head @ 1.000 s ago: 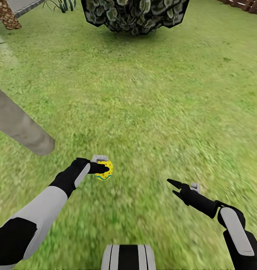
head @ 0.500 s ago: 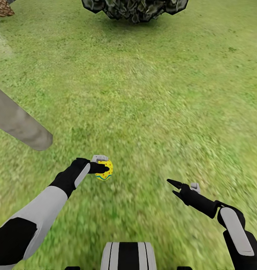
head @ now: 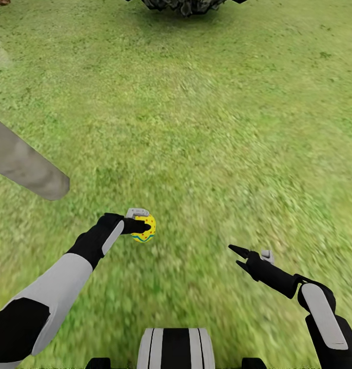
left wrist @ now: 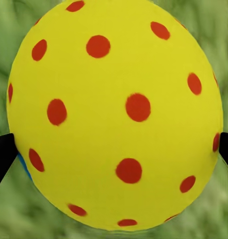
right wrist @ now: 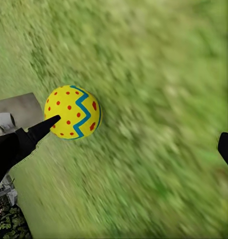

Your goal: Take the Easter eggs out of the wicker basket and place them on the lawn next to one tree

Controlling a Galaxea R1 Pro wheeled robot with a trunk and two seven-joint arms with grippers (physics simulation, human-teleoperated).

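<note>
My left gripper (head: 141,225) is shut on one yellow Easter egg (head: 147,231) with red dots and a blue zigzag, held above the lawn (head: 212,133). Close up, that egg (left wrist: 114,114) sits between two black fingertips (left wrist: 1,154). My right gripper (head: 239,258) hangs open and empty over the grass to the right. In the right wrist view the held egg (right wrist: 73,112) shows beyond the open gripper (right wrist: 138,132). A tree's pale grey trunk (head: 22,164) slants in left of the egg. The wicker basket is out of view.
A dark leafy crown (head: 186,4) edges the far top of the head view. Open grass spreads ahead and to the right. My base (head: 176,348) shows at the near edge. The trunk (right wrist: 16,107) and dark leaves (right wrist: 11,224) appear in the right wrist view.
The head view has shifted: the leafy crown and the scaly trunk have slid up toward the top edge of the picture. Both arms keep nearly the same pose, and the egg stays held.
</note>
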